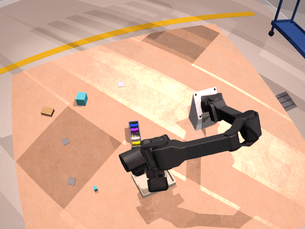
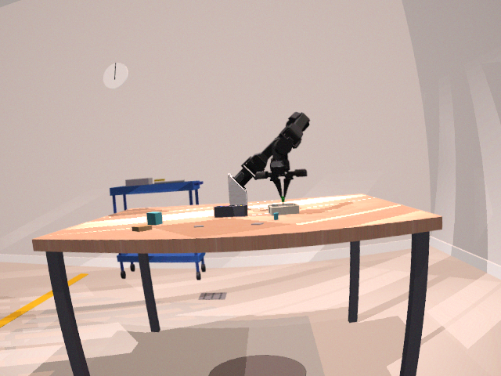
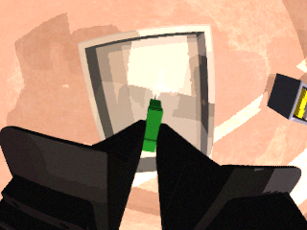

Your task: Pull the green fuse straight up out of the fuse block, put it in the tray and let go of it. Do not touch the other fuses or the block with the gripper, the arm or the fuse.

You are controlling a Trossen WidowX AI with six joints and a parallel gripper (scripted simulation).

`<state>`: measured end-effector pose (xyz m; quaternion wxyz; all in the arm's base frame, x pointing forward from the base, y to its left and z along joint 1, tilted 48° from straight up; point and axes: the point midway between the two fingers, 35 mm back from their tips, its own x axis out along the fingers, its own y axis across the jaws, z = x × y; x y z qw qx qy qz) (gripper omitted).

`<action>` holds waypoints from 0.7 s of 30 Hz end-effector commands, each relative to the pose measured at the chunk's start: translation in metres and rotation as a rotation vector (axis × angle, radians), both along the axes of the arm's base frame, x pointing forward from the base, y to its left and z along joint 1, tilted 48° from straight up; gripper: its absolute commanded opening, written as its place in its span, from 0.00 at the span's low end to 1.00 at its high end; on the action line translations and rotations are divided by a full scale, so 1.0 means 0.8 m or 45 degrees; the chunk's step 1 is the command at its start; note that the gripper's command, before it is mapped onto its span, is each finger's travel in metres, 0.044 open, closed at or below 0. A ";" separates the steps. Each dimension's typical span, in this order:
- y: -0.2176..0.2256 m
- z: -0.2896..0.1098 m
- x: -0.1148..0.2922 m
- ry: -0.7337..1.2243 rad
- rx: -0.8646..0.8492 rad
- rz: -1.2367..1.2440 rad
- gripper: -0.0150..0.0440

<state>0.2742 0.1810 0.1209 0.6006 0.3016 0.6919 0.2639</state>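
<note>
The green fuse (image 2: 282,199) (image 3: 153,122) is held upright between the fingertips of my gripper (image 2: 282,197) (image 3: 152,128), which is shut on it. The fuse hangs over the beige tray (image 1: 142,183) (image 2: 289,210) (image 3: 158,62), with its lower tip just above the rim in the exterior view. No object shows on the visible part of the tray floor. In the top view the arm hides the fuse and fingertips. The fuse block (image 2: 230,211) (image 3: 282,98) stands beside the tray, apart from the gripper. It holds blue (image 1: 133,125), magenta (image 1: 134,129), white and yellow (image 1: 136,143) fuses.
A teal cube (image 1: 81,98) (image 2: 153,218) and a brown block (image 1: 47,111) (image 2: 141,228) lie beyond the fuse block. A small teal piece (image 1: 95,188) (image 2: 275,215) is near the tray. Several flat squares lie on the table. The arm's base stand (image 1: 195,112) (image 2: 237,192) is behind.
</note>
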 end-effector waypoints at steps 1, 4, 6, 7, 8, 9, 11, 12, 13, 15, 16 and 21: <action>0.000 0.000 0.000 0.000 0.000 0.000 0.30; 0.000 0.000 0.000 0.000 0.000 0.000 0.43; 0.000 0.000 0.000 0.000 0.000 0.000 0.52; 0.000 0.000 0.000 0.000 0.000 0.000 0.57; 0.000 0.000 0.000 0.000 0.000 0.000 0.61; 0.000 0.000 0.000 0.000 0.000 0.000 0.65; 0.000 0.000 0.000 0.000 0.000 0.000 0.74; 0.000 0.000 0.000 0.000 0.000 0.000 0.79; -0.002 0.002 0.000 0.001 0.000 0.000 0.81; -0.018 0.014 0.002 0.005 -0.003 -0.001 0.81; -0.027 0.023 0.003 0.008 -0.003 -0.002 0.81; -0.035 0.029 0.003 0.011 -0.002 -0.002 0.81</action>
